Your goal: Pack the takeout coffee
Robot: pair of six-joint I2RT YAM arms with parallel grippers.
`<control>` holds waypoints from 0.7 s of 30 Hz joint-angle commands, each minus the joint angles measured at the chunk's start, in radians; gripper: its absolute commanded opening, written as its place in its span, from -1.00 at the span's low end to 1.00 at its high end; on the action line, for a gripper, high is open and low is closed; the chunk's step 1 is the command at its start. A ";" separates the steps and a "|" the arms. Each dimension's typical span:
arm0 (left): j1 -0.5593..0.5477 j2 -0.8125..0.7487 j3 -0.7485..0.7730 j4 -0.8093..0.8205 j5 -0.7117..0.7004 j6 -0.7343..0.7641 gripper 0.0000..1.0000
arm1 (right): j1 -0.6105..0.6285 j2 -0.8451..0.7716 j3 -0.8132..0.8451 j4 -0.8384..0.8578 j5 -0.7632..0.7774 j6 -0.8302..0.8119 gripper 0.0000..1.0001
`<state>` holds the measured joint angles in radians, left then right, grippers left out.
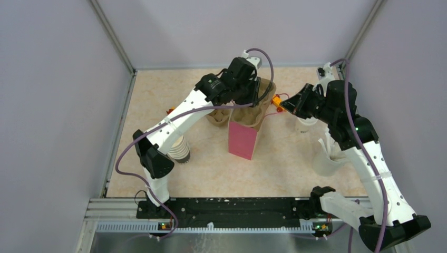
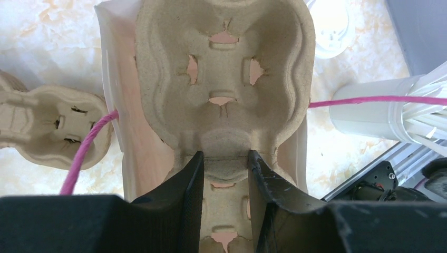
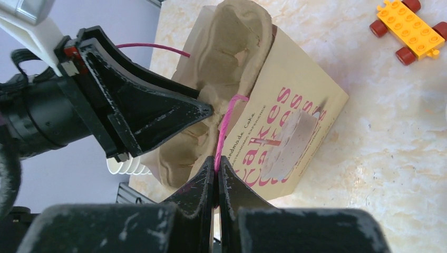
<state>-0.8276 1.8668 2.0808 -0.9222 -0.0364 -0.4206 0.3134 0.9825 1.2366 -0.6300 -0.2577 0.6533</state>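
The takeout coffee, a white cup with a round lid (image 2: 330, 25), stands on the table to the right of the bag. In the top view (image 1: 305, 125) it is partly hidden under my right arm. A paper bag (image 1: 243, 139) with pink print (image 3: 295, 121) stands mid-table. A brown pulp cup carrier (image 2: 221, 63) sits in its mouth. My left gripper (image 2: 226, 164) is shut on the carrier's centre ridge and shows in the top view (image 1: 253, 96). My right gripper (image 3: 216, 171) is shut on the bag's pink string handle (image 3: 225, 126), to the right of the bag (image 1: 288, 105).
A second pulp carrier (image 2: 47, 126) lies left of the bag. A stack of lidless cups (image 1: 179, 149) stands at the left. A larger white cup with white sticks (image 2: 369, 112) stands at the right (image 1: 327, 158). An orange toy brick car (image 3: 408, 26) lies behind the bag.
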 commanded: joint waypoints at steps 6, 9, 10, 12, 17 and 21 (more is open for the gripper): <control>0.008 -0.040 0.035 0.069 -0.050 -0.001 -0.66 | 0.002 -0.010 -0.003 0.017 -0.018 -0.026 -1.00; 0.008 -0.088 -0.031 0.153 -0.052 -0.005 -0.67 | 0.003 -0.019 -0.013 0.019 -0.014 -0.030 -1.00; 0.008 -0.099 -0.049 0.168 -0.060 -0.004 -0.67 | 0.003 -0.020 -0.015 0.018 -0.015 -0.030 -1.00; 0.008 -0.102 -0.058 0.168 -0.078 0.006 -0.66 | 0.003 -0.020 -0.018 0.020 -0.014 -0.029 -1.00; 0.008 -0.096 -0.068 0.156 -0.064 0.025 -0.65 | 0.003 -0.021 -0.018 0.024 -0.017 -0.026 -1.00; 0.008 -0.111 -0.059 0.193 -0.021 -0.007 -0.64 | 0.003 -0.022 -0.017 0.016 -0.020 -0.033 -1.00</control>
<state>-0.8246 1.8168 2.0197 -0.8139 -0.0853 -0.4164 0.3134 0.9806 1.2171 -0.6300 -0.2638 0.6380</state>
